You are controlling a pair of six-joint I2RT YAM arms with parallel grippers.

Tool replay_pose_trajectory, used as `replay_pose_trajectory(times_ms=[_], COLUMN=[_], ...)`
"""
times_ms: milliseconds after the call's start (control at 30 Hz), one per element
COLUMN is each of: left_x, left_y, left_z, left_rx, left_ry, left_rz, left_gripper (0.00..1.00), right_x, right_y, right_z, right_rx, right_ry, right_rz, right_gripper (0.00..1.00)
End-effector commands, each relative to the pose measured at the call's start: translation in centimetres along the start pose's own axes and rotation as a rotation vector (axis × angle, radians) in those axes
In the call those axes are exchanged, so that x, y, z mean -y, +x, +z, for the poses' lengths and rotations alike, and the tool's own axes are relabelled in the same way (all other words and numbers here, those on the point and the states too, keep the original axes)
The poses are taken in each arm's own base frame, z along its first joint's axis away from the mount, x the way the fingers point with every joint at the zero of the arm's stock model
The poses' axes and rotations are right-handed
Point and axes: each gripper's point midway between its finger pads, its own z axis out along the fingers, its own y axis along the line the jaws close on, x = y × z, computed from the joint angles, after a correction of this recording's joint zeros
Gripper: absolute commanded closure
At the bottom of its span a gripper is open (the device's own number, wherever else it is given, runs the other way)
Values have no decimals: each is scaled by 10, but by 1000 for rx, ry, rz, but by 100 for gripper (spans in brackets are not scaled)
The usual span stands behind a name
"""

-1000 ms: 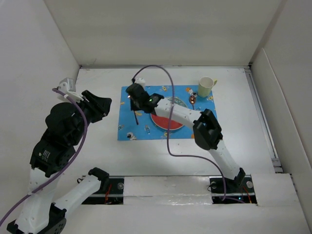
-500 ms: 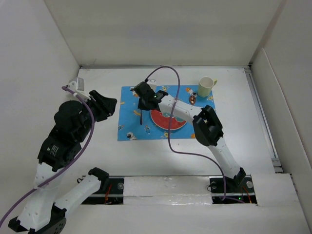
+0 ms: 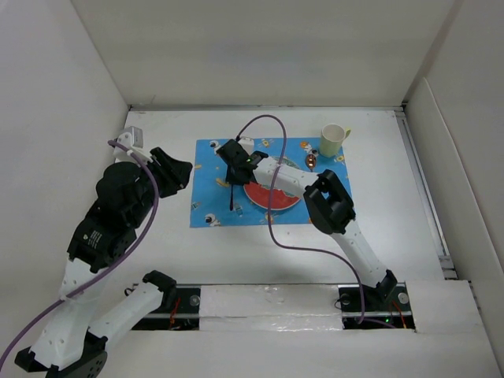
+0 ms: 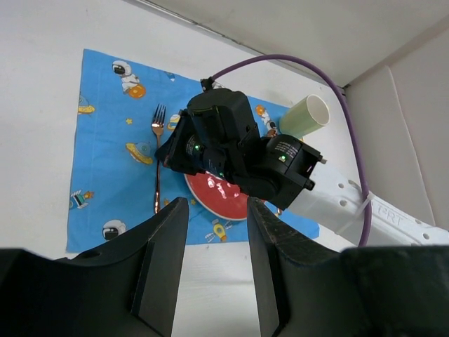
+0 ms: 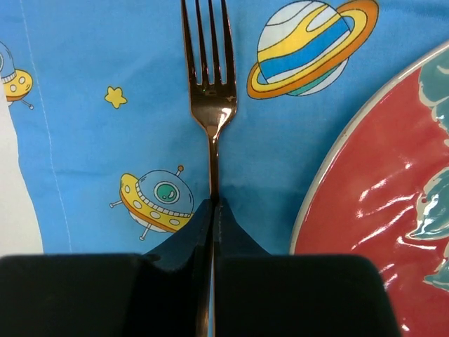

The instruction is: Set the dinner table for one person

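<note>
The right pincer [image 3: 231, 175] is clamping the fork [image 3: 231, 197] over the placemat [image 3: 206, 206] on the dinner table [image 3: 394, 205], seen from overhead. In the left wrist view the left pincer [image 4: 214, 217] is hanging apart, empty. Up close, the thin handle is risking a pivot on release, landing crooked against the plate [image 5: 379, 210]

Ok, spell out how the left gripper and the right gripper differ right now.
The left gripper stands open and empty; the right gripper is shut on the copper-coloured metal fork. The left gripper hangs beside the blue space-patterned placemat, over the white dinner table; the right gripper is over that placemat, next to the round red plate. Both are black.
</note>
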Motion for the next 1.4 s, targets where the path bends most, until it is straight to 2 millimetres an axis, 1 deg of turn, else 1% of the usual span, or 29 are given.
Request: replay_pose_trajectory(times_ms=[0, 67, 133, 267, 300, 333, 367, 400, 433, 467, 500, 533, 567, 600, 633, 667, 700, 733, 767, 800, 833, 867, 900, 933, 1000, 1067, 1200, 1267, 1367], left_x=[5, 4, 4, 4, 6, 8, 9, 13, 19, 19, 24, 27, 31, 38, 40, 45, 46, 45, 41, 44, 43, 40, 39, 38, 34, 28, 10, 3, 3], left_y=[-6, -5, -6, -14, -18, -21, -22, -27, -32, -30, -36, -39, -41, -51, -56, -69, -78, -86, -96, -110, -118, -129, -133, -141, -140, -138, -109, -95, -91], left_z=[5, 6, 8, 11, 12, 12, 16, 16, 20, 23, 24, 26, 33, 33, 34, 36, 36, 35, 36, 29, 26, 20, 17, 13, 8, 5, 20, 26, 29], left_rx=[28, 27, 28, 53, 63, 70, 71, 79, 87, 80, 91, 94, 95, 115, 129, 160, 183, 203, 235, 277, 307, 350, 372, 407, 426, 436, 357, 316, 305], left_ry=[22, 20, 14, -4, 1, 4, 4, 14, 28, 23, 33, 40, 44, 56, 58, 47, 32, 11, -29, -35, -47, -68, -74, -77, -78, -88, -137, -160, -152], left_rz=[12, 14, 19, 34, 36, 39, 48, 49, 56, 58, 57, 59, 63, 61, 62, 61, 60, 59, 57, 56, 52, 44, 43, 41, 46, 48, 71, 63, 62], left_gripper=[64, 63, 62, 51, 48, 45, 40, 37, 30, 30, 28, 27, 25, 24, 24, 23, 23, 22, 21, 19, 14, 12, 9, 1, 1, 1, 1, 1, 1], right_x=[0, -5, -11, -41, -53, -58, -64, -70, -63, -63, -60, -49, -27, -12, 6, 49, 80, 106, 142, 201, 228, 256, 306, 318, 338, 338, 350, 347, 338], right_y=[-3, -5, -12, -41, -58, -66, -72, -88, -107, -107, -124, -128, -139, -149, -175, -204, -201, -225, -216, -237, -245, -246, -245, -241, -236, -236, -237, -241, -247], right_z=[2, -2, -9, -50, -75, -89, -104, -134, -161, -162, -193, -204, -211, -223, -270, -302, -275, -331, -321, -335, -376, -385, -388, -395, -404, -395, -380, -378, -370], right_rx=[5, -1, 6, 38, 66, 80, 80, 114, 138, 138, 181, 187, 190, 224, 321, 439, 402, 544, 538, 624, 743, 783, 819, 833, 863, 849, 821, 817, 796], right_ry=[1, -19, -42, -172, -229, -263, -301, -345, -371, -371, -409, -403, -373, -354, -377, -362, -288, -324, -274, -181, -166, -114, -5, 13, 115, 127, 169, 141, 88], right_rz=[19, 19, 23, 14, 11, -13, -26, -31, -66, -66, -79, -100, -94, -84, -59, 12, 32, 84, 115, 197, 235, 270, 334, 349, 374, 360, 385, 390, 379], right_gripper=[90, 81, 65, 42, 34, 28, 26, 26, 0, 0, 0, 0, 0, 0, 0, 0, 0, 0, 0, 0, 0, 0, 0, 0, 0, 0, 0, 0, 0])
